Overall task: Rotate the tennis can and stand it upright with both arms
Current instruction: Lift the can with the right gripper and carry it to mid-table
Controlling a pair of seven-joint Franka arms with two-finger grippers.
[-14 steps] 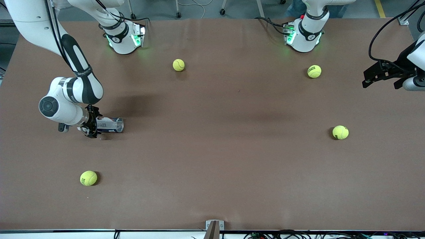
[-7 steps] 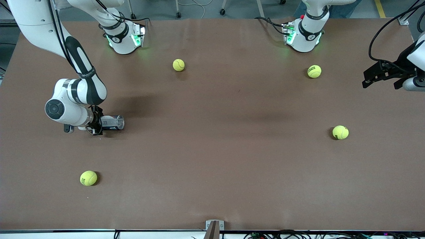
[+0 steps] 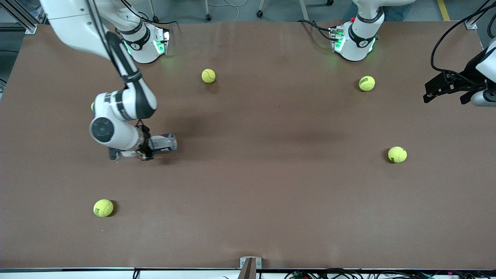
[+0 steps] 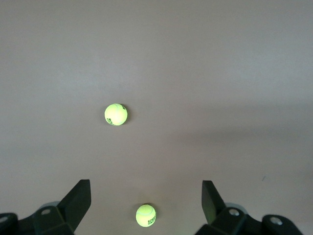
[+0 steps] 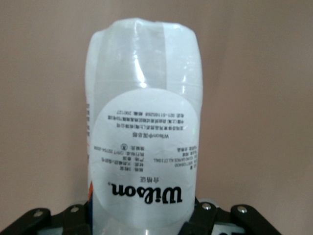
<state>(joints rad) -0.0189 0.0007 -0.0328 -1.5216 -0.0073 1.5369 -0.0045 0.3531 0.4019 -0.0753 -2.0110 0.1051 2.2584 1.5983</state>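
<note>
At mid-left of the front view, the right gripper (image 3: 145,149) has its fingers clamped around the middle of the tennis can (image 3: 163,142), which lies sideways, seemingly just off the table (image 3: 271,193). The left gripper (image 3: 445,89) waits at the upper right edge, fingers apart. Loose tennis balls (image 3: 103,208) lie scattered well apart; none blocks the can.

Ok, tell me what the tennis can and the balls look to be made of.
Tennis can: looks like clear glossy plastic, since glare streaks it and the table shows through, with a round white printed label. Tennis balls: likely matte felt, yellow-green, no shine.
</note>
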